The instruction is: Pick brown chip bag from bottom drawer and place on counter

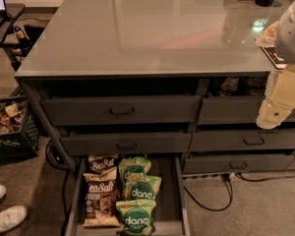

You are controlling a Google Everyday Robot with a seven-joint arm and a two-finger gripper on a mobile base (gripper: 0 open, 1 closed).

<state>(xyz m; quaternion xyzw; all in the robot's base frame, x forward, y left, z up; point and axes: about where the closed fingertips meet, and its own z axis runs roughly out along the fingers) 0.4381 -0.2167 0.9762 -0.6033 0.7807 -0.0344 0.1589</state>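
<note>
Beside glossy counter [152, 28], cream gripper [274, 113]

The brown chip bag [101, 200] is marked dark brown with white lettering, the counter [147, 28] glossy grey; the cream gripper [274, 114] is seen far right.

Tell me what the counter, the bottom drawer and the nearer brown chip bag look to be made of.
Counter: smooth glossy grey, maybe glass or laminate; reflections show on it.
Bottom drawer: dark grey matte, likely painted metal or wood; no shine.
Nearer brown chip bag: thin crinkly plastic film; creased, faint sheen.
The gripper hangs by the counter's right edge, cream-coloured, probably plastic.
</note>
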